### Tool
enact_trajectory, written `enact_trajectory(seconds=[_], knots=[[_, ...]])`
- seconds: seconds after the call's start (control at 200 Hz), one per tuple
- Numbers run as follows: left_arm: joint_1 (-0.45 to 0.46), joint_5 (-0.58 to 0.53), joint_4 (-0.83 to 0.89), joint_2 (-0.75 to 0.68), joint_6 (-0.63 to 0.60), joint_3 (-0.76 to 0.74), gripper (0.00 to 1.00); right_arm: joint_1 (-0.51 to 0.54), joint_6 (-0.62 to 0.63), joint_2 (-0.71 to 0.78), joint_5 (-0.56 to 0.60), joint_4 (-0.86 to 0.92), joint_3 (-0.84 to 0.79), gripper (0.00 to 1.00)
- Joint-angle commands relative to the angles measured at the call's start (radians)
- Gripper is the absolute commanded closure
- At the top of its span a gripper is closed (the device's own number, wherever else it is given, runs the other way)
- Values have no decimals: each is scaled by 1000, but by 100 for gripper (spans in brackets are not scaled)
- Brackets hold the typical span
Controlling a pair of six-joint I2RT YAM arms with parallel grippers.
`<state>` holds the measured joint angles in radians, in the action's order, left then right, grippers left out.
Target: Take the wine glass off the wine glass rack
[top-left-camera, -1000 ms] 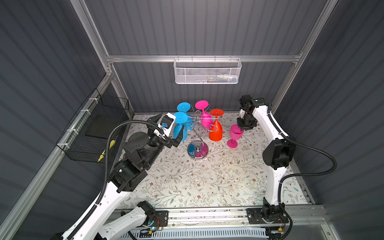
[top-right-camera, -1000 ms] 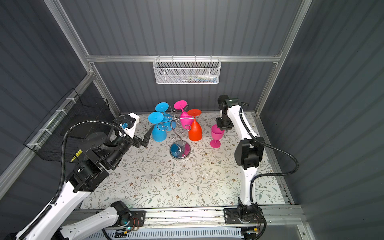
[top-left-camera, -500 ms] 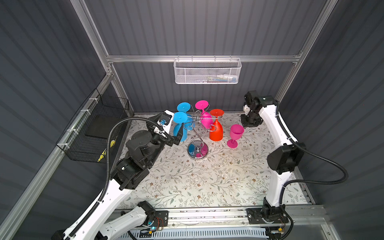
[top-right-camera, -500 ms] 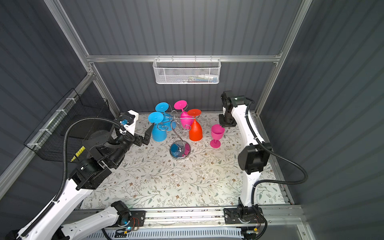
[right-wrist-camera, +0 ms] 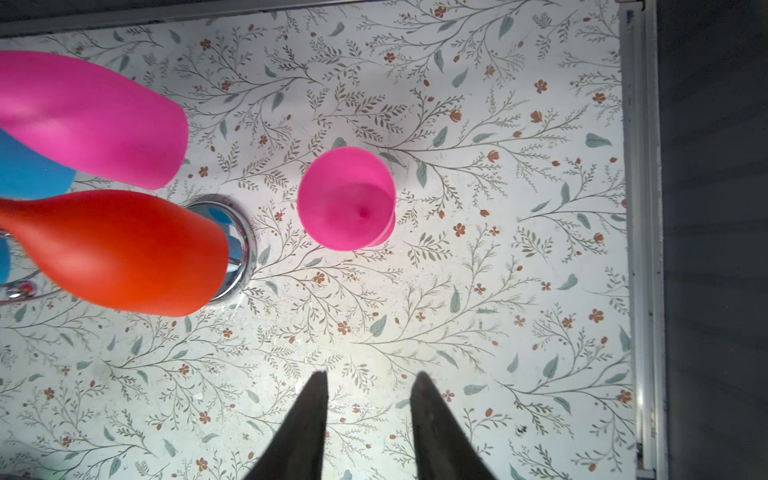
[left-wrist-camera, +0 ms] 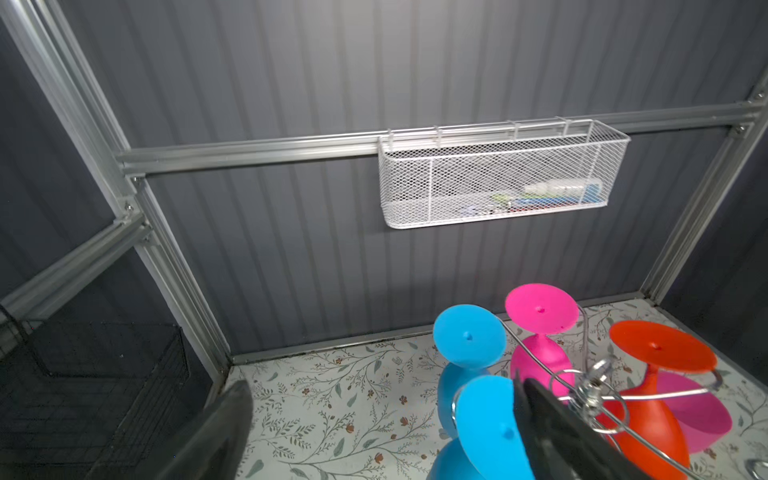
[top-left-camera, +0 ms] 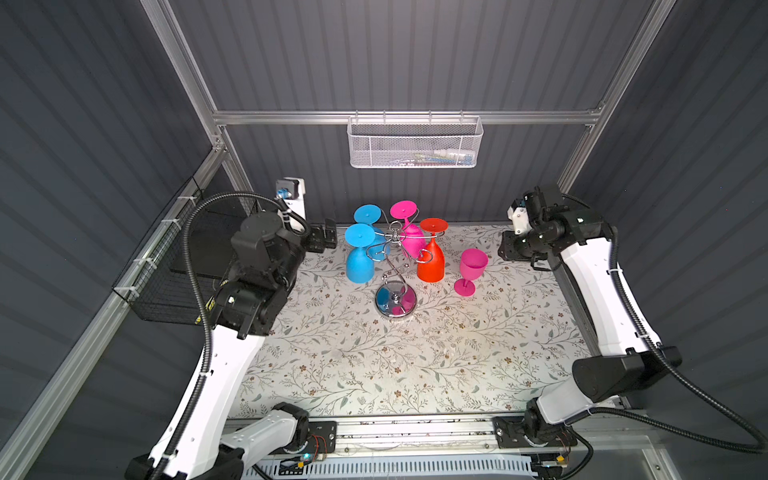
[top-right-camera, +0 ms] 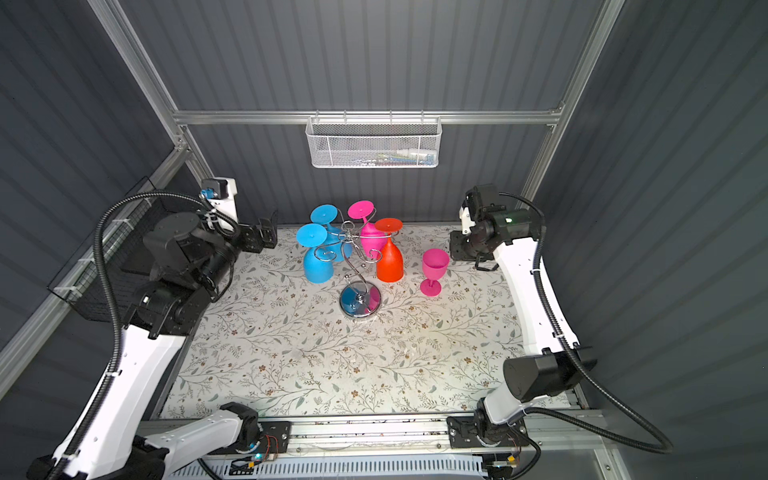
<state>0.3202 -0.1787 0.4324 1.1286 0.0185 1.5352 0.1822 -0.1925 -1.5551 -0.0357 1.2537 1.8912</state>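
Jaws of both grippers apart, empty.

white mesh basket (top-left-camera: 414, 146) contents unclear, rear blue glass (top-right-camera: 328, 232) partly hidden

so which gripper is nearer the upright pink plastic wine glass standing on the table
Right. The right gripper hovers open just beside the upright pink plastic wine glass; the left gripper is across the rack.

Bare mat between the upright pink glass (top-left-camera: 472, 270) and right hand (top-left-camera: 508, 249); rack (top-left-camera: 395, 266) crowds beyond
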Motion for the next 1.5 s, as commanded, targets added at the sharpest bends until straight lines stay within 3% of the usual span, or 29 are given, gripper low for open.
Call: enact_trajectory(seconds=[0.0,0.14,0.255,0.335,0.47,0.695,1.01,1.201,1.361,1.496], knots=[[-78,250,119,40,166,55,0,-2,-27,47,-40,-33,-36,63],[-174,452,210,92,318,108,1,-3,-44,103,-65,-57,-99,63],[-239,653,181,100,487,59,1,-4,-60,142,-97,-99,-154,62],[-282,793,62,93,666,-27,1,-4,-65,154,-108,-112,-171,62],[-300,974,-292,91,1019,-222,7,-5,-64,164,-121,-116,-190,62],[-298,983,-382,58,1180,-351,12,-7,-70,186,-138,-141,-244,62],[-278,1001,-767,54,1589,-545,16,-9,-81,191,-158,-164,-271,62],[-247,1000,-734,64,1587,-531,19,-9,-79,197,-151,-165,-282,62],[-229,999,-756,75,1600,-530,32,-9,-82,199,-152,-167,-292,62],[-222,995,-632,71,1519,-494,43,-10,-81,202,-151,-169,-297,62]])
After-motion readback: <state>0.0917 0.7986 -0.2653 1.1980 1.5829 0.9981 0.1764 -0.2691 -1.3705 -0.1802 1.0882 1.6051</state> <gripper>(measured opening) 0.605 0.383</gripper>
